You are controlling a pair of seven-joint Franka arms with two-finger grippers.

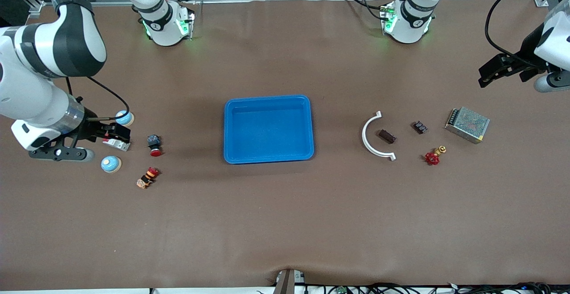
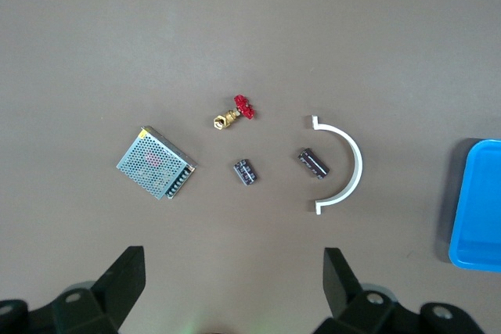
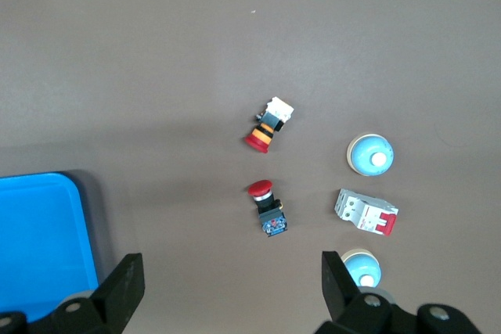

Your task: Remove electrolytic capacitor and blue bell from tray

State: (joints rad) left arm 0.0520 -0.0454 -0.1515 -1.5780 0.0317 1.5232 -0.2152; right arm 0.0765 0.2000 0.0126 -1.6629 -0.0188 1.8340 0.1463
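From the front view, the tray (image 1: 268,129) sits mid-surface and looks bare inside, so the main hazard is that either arm reaches into it for something that is no longer there; both blue bells, the one (image 1: 124,117) toward the robots' edge and the one (image 1: 110,164) toward the camera's edge, already lie on the surface at the right arm's end, just beside the right gripper (image 1: 116,136), which hangs high over the white breaker (image 1: 116,144) with its jaws spread wide and nothing in them. A downward move there could knock the breaker or a bell. The left gripper (image 1: 490,73) hovers near the surface edge at the left arm's end, apparently waiting. In the left wrist view, the left gripper's jaws stand wide and empty over a cluster: the mesh box (image 2: 156,162), the red-handled valve (image 2: 235,113), the white arc (image 2: 342,164), and two dark cylinders (image 2: 246,172) and (image 2: 313,163), either of which may be the electrolytic capacitor; I cannot tell which, and a mistaken pick is the danger. In the right wrist view, the red pushbutton (image 3: 268,210) and the striped button (image 3: 267,128) lie between the bells and the tray's corner, easy to nudge.
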